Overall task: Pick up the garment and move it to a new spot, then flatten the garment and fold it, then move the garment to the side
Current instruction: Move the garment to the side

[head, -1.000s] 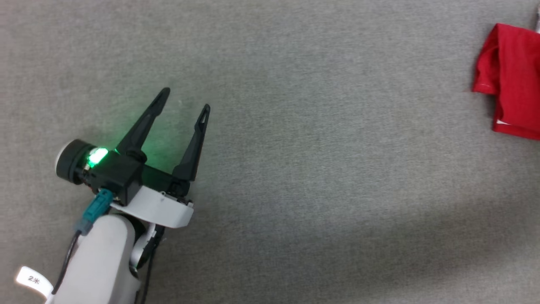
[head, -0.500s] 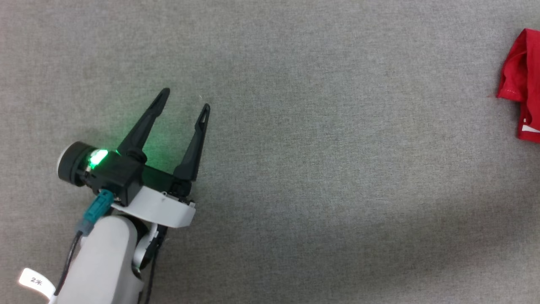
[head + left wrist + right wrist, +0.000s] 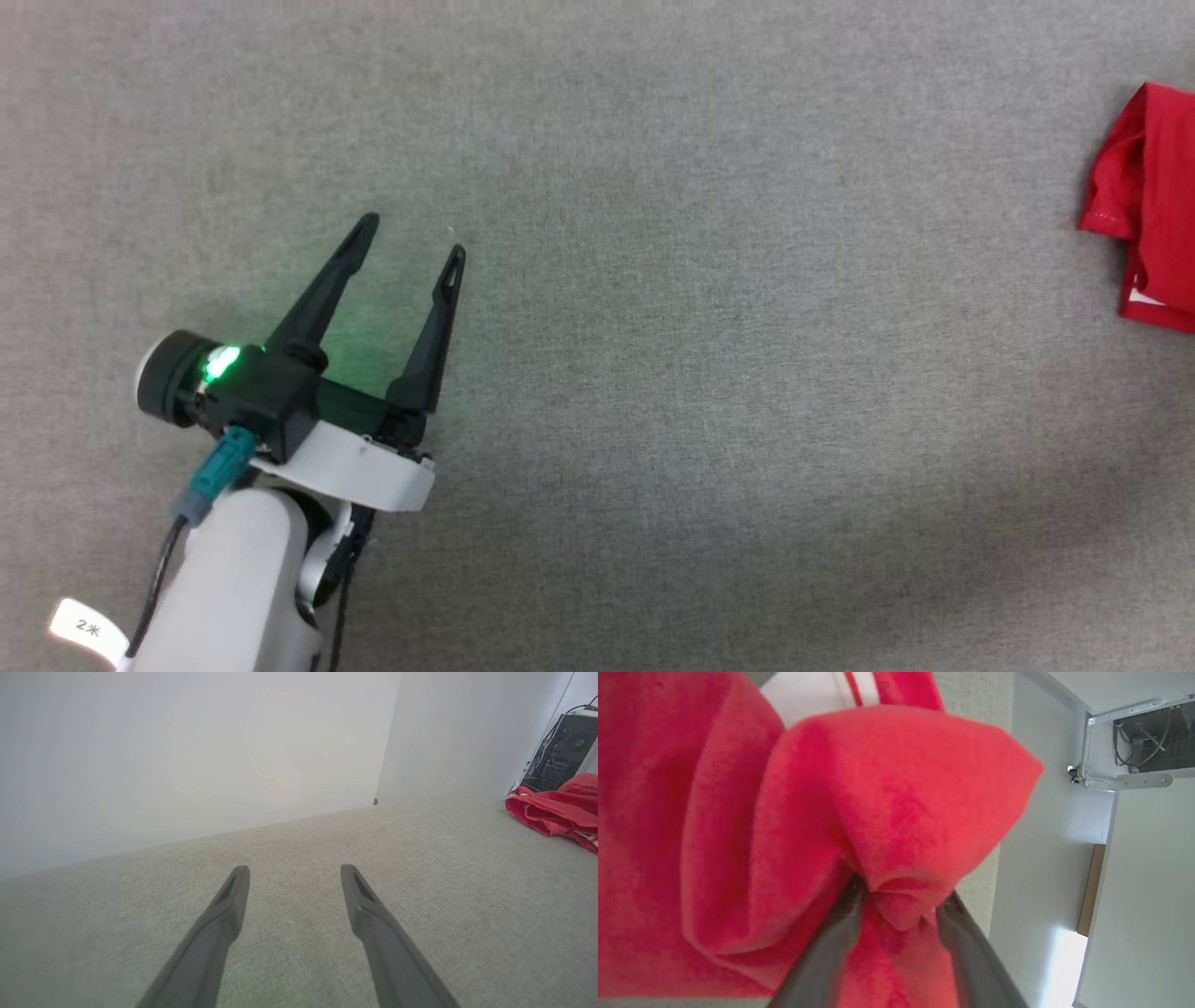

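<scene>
The garment (image 3: 1148,205) is a bunched red shirt at the far right edge of the head view, partly cut off by the frame. From the left wrist view the garment (image 3: 556,807) lies crumpled on the grey surface, far right, with a bit of white trim showing. My right gripper (image 3: 901,896) is opening on a fold of the garment (image 3: 896,788), whose red cloth with a white striped sleeve hides the fingertips. My left gripper (image 3: 414,235) stands open at the lower left, well away from the shirt, and the left gripper (image 3: 294,870) has nothing between its fingers.
A grey fabric surface (image 3: 709,355) spreads across the head view. White walls (image 3: 187,751) border it at the back. A dark computer tower (image 3: 558,758) with cables stands beyond the garment. A metal bracket (image 3: 1125,781) is fixed on the white wall.
The garment slid toward the right edge of the head view, then came back slightly. The whole picture shifted down a little, so the camera moved. The left gripper stays open.
</scene>
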Robot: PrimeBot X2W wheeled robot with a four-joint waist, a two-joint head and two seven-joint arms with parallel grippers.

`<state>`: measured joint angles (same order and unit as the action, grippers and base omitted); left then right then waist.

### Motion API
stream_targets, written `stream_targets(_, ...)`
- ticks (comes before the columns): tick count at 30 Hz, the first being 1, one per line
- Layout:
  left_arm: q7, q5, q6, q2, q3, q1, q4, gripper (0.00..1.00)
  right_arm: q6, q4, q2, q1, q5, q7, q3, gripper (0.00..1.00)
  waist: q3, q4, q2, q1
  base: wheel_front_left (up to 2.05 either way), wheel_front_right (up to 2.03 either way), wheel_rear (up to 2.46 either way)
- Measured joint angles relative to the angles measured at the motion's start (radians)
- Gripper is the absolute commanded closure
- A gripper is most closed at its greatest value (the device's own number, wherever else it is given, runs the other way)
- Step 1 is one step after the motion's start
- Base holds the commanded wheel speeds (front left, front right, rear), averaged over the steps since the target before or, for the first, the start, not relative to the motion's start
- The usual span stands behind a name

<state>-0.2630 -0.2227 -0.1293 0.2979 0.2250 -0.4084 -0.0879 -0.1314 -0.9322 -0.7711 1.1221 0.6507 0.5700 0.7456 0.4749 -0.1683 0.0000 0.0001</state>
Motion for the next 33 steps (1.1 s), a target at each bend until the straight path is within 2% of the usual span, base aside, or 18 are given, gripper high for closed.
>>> stream_targets(9,0.0,-0.008,0.0,-0.012,-0.01,0.029,-0.005,0.0,0.0,-0.128,0.014,0.02,-0.028,-0.029,-0.034,0.0,-0.059,0.002,0.0,-0.0001,0.0,0.0,0.0)
stream_targets(19,0.0,-0.015,0.0,-0.023,-0.031,0.088,-0.012,0.0,0.0,-0.179,0.034,0.035,-0.005,-0.081,-0.071,0.0,-0.154,0.004,0.0,-0.0001,0.0,0.0,0.0)
stream_targets(24,0.0,-0.017,0.0,-0.034,-0.048,0.137,-0.014,0.0,0.0,-0.135,0.058,0.012,0.028,-0.136,-0.071,0.0,-0.217,0.007,0.0,-0.0001,0.0,0.0,0.0)
stream_targets(33,0.0,-0.026,0.0,-0.054,-0.087,0.233,-0.005,0.0,0.0,0.026,0.075,-0.084,0.113,-0.329,-0.071,0.0,-0.344,0.022,0.0,-0.0001,0.0,0.0,0.0)
